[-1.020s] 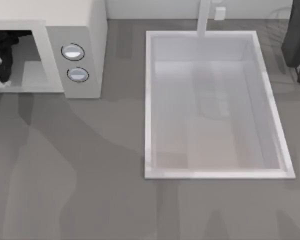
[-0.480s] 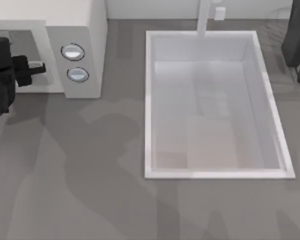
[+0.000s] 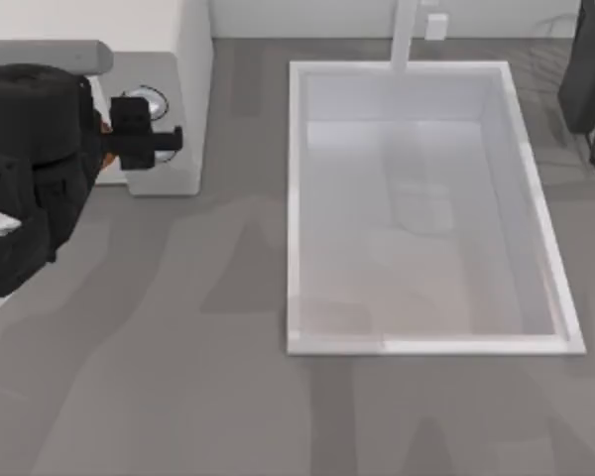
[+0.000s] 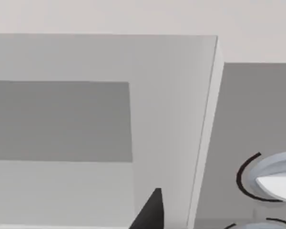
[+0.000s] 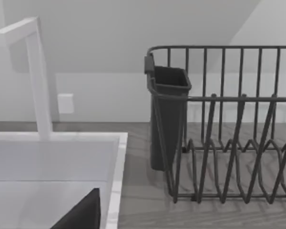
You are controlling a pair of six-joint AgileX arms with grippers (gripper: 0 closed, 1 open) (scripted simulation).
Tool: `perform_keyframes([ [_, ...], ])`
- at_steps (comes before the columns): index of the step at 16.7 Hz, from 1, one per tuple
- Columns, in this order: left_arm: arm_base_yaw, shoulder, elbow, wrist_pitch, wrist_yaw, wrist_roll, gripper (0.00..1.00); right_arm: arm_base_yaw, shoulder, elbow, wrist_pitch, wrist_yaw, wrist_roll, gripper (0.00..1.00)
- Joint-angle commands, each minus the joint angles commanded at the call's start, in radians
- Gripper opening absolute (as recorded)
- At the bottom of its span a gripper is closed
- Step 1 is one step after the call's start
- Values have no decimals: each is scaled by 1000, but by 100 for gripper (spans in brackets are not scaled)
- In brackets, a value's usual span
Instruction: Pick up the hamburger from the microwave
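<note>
Grey matte counter [image 3: 178, 377], pale wall behind; top view read left to right.

Far left: large off-white boxy microwave [image 3: 193, 89] at the counter's back left corner. In the left wrist view its rectangular cavity [image 4: 59, 121] looks grey and bare, and two round silver-blue knobs sit on the panel beside it.

Left arm: bulky black body over the microwave front, covering most of the opening and panel. Left gripper [image 3: 144, 144] sits in front of the knob panel, pointing toward the back. Jaws: cannot tell whether spread or pressed together. A small orange-brown speck shows at the gripper's base in the top view; cannot confirm it is the hamburger, so its position is undetermined.

Centre-right: white rectangular sink basin [image 3: 297, 198] with a white angular tap [image 5: 35, 71] at its back edge.

Far right: dark wire dish rack [image 5: 229, 133] with a dark cutlery cup [image 5: 167, 114], just beside the sink.
</note>
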Motion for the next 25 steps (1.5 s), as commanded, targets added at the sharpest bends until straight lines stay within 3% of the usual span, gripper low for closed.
perform_keyframes([
  [6, 20, 68, -5, 47, -9, -1, 0, 0, 0, 0, 0, 0, 0, 100],
  [16, 1, 489, -145, 651, 3, 1, 0, 0, 0, 0, 0, 0, 0, 100],
  [23, 0, 560, -177, 738, 8, 2, 0, 0, 0, 0, 0, 0, 0, 100],
  [25, 0, 560, -177, 738, 8, 2, 15, 0, 0, 0, 0, 0, 0, 100],
])
